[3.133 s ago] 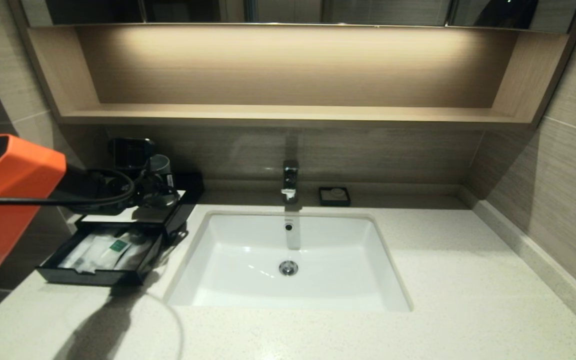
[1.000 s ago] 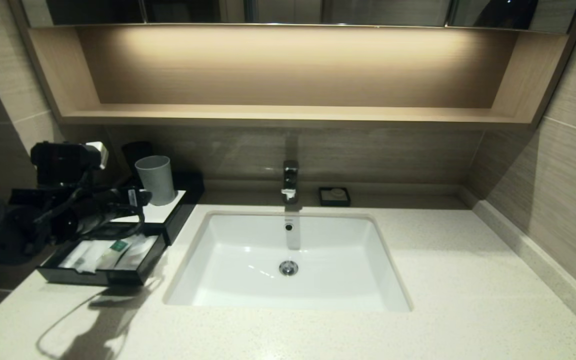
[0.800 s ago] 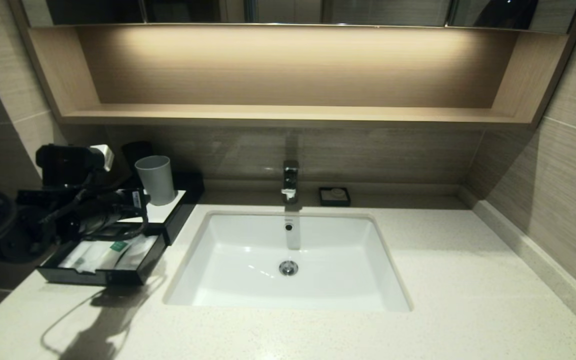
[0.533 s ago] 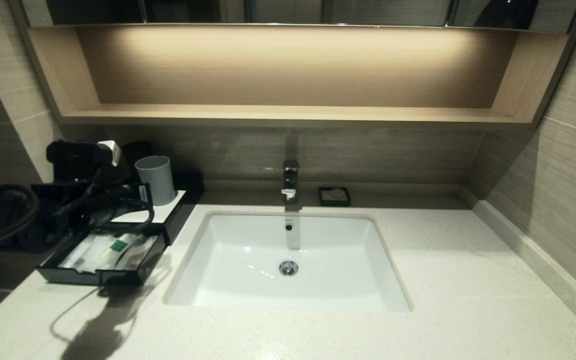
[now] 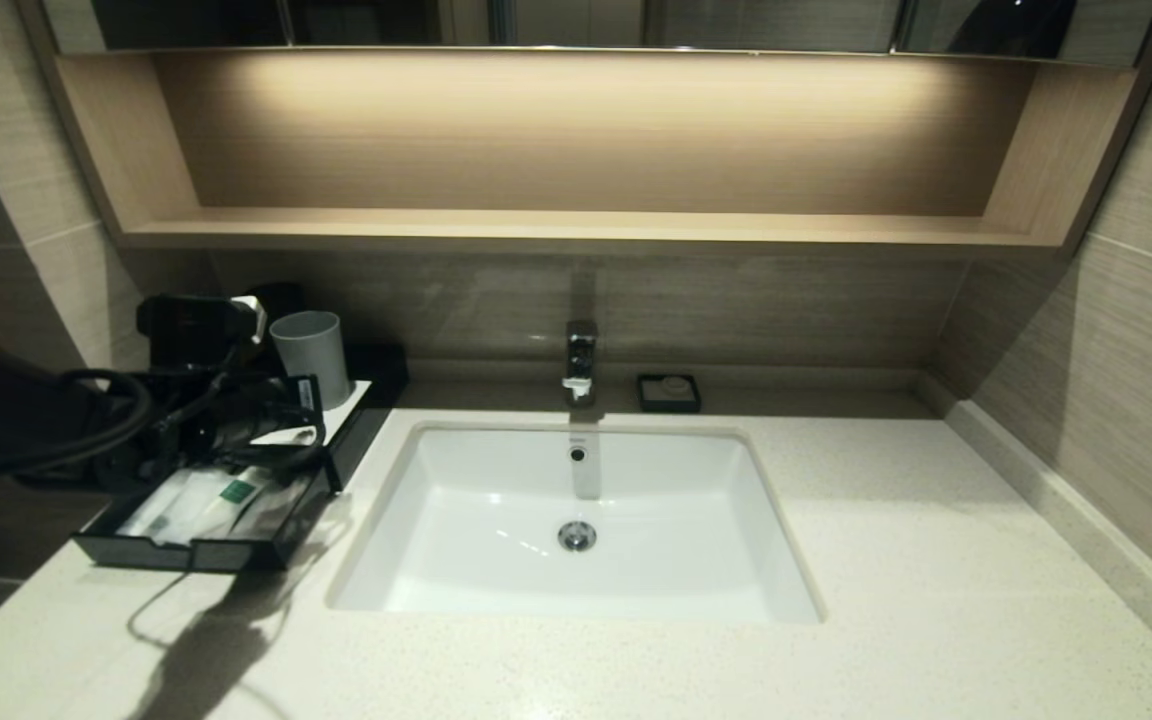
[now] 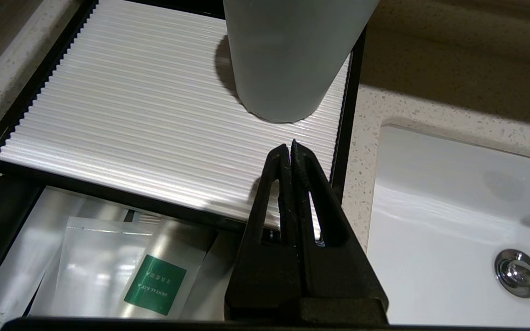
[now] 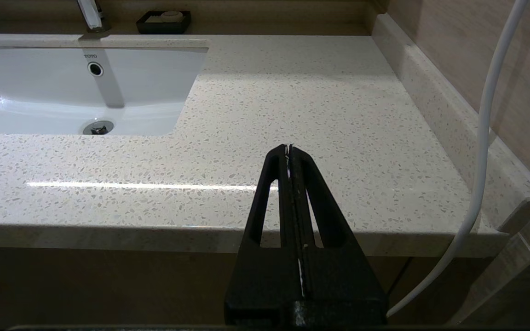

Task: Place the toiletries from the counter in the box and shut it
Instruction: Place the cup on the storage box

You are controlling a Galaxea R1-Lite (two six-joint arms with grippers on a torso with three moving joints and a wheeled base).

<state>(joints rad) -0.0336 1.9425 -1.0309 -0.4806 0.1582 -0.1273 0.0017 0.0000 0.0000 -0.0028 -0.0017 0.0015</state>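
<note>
Most of the job looks done: counter (image 5: 936,560) bare around the sink (image 5: 576,520), toiletries (image 6: 122,271) lying inside the box (image 5: 356,425) w/ its drawer pulled out, so closing is what's left. Left gripper (image 6: 291,149) hangs over the box's ribbed white top by a grey cup (image 5: 311,358), jaws pressed together, holding nothing. Right gripper (image 7: 289,149) parked off the counter's front edge, also closed and empty. Wooden shelf niche (image 5: 576,225) above, soap dish (image 5: 669,392) by the tap (image 5: 581,362)

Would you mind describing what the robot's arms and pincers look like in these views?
The left arm is black with an orange shell segment near the picture's edge, looped black cables and a small white-labelled module at the wrist. The left pincer has two matte black, tapering fingers with triangular cut-outs. The right pincer is of the same black build, with a white cable running beside it.
</note>
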